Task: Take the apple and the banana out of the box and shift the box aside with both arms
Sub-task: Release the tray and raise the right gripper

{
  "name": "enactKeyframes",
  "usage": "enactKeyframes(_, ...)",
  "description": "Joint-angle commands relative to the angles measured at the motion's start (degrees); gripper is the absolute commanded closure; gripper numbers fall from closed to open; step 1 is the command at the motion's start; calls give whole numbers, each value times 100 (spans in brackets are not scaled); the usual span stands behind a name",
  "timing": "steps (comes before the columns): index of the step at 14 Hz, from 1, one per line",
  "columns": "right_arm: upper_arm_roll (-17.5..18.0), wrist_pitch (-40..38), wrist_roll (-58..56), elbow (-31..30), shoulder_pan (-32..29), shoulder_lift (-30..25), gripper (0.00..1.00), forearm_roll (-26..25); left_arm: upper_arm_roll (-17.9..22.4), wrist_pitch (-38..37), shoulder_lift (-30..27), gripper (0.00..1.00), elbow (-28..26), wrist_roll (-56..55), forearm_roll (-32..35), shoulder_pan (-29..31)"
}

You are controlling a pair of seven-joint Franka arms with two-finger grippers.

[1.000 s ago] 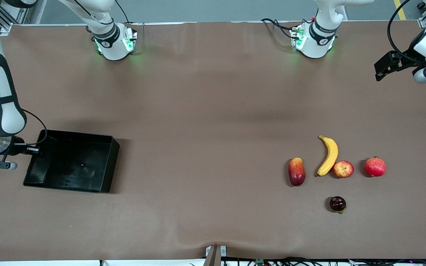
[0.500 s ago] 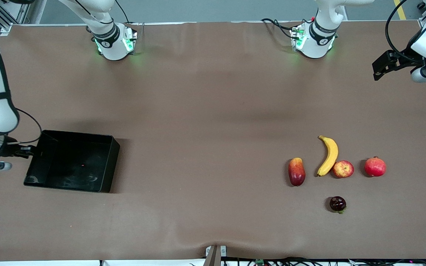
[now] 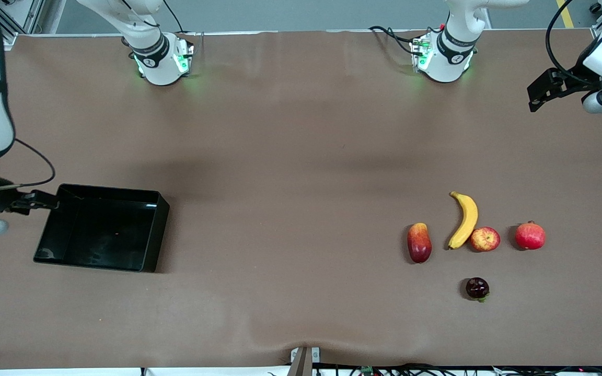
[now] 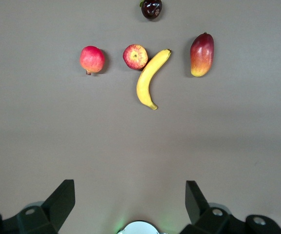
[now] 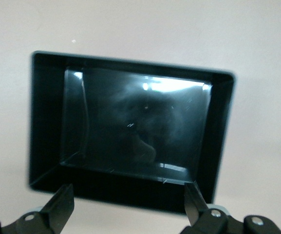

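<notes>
Retreating from the box (image 3: pixel 100 227), right end effector (image 3: pixel 37 200) gapes beside its rim.

A wide table covered in a matte brown sheet (image 3: pixel 290 156) fills nearly the whole front view, its surface faintly rippled and creased. Soft grey shadows lie across the sheet's middle. Above the table's upper edge runs a strip of grey floor (image 3: pixel 301 15), crossed by a yellow line (image 3: pixel 565 13). Black cables (image 3: pixel 411 368) trail along the table's lower edge.
</notes>
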Motion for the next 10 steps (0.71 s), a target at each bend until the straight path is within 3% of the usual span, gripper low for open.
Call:
enactKeyframes(1, -23, -512, 847, -126, 394, -507, 0, -182, 28, 29, -145, 0, -123, -43, -98, -14)
enactKeyframes(7, -5, -1506, 1183, -3, 527, -1430, 0, -173, 28, 64, -119, 0, -123, -43, -98, -6)
enactKeyframes(10, -14, -2225, 1175, 637, 510, -1440, 0, -173, 28, 108, -92, 0, -123, -43, -98, -14)
